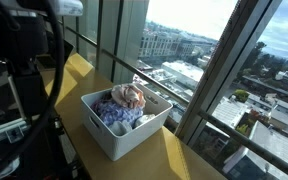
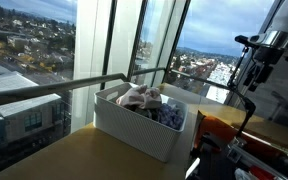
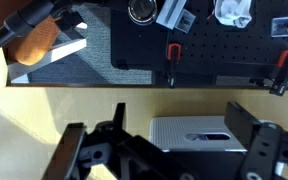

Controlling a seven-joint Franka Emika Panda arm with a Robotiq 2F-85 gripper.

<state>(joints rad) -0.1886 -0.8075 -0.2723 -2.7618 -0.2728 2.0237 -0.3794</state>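
Observation:
A white basket stands on a wooden tabletop by the windows and holds crumpled clothes in pink, white and blue. It shows in both exterior views, and the clothes rise above its rim. In the wrist view my gripper is open and empty, its two dark fingers spread wide. The basket's side wall with a handle slot lies between and beyond the fingers, apart from them. My arm stands to one side of the basket.
A black pegboard with red clamps lies beyond the table edge in the wrist view. Tall window panes with a dark rail run right behind the basket. An orange-red object sits beside the basket.

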